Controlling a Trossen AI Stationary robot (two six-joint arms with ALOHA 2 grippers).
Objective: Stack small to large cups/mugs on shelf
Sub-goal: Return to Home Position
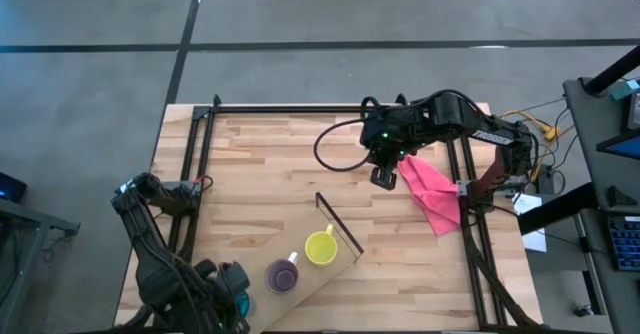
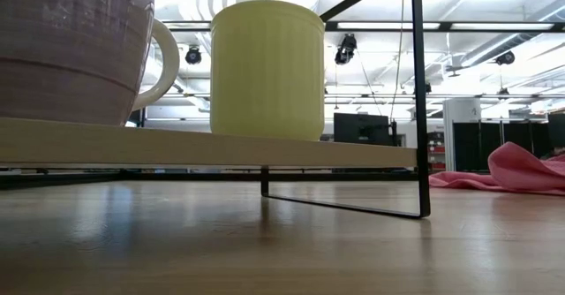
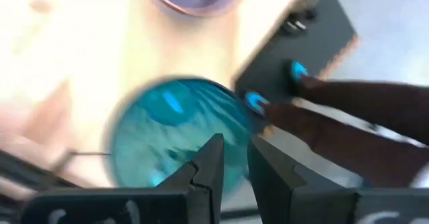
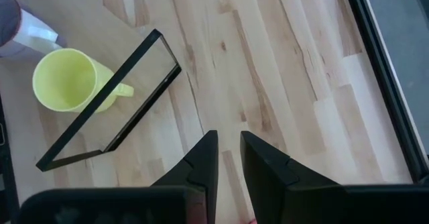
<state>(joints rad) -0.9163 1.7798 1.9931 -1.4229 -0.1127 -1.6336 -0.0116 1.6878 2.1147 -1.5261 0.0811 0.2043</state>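
Note:
The yellow mug [image 1: 320, 246] and the purple cup [image 1: 282, 276] stand side by side on the light-wood shelf [image 1: 300, 292], which lies slanted near the table's near edge, its dark frame [image 1: 338, 222] upright at the far end. In the low view the purple cup [image 2: 71, 48] and yellow mug [image 2: 269, 65] stand on their bases on the board [image 2: 212, 149]. The teal tumbler [image 3: 174, 140] is at my left gripper [image 3: 236, 163], near the shelf's near-left end. My right gripper [image 4: 228, 157] is slightly open and hovers over bare table beyond the frame. My left gripper holds the teal tumbler by its rim [image 3: 236, 127], one finger [image 3: 209, 163] inside the cup and the other [image 3: 271, 174] outside. The fingers come from above, pointing down into the open mouth. Whether the tumbler rests on anything cannot be told.
A pink cloth [image 1: 432, 189] lies crumpled on the table's right side beside my right gripper. A person with teal shoes stands close to the table, on a dark mat [image 3: 295, 43]. Bare wood spreads across the table's middle and far-left part [image 1: 260, 164].

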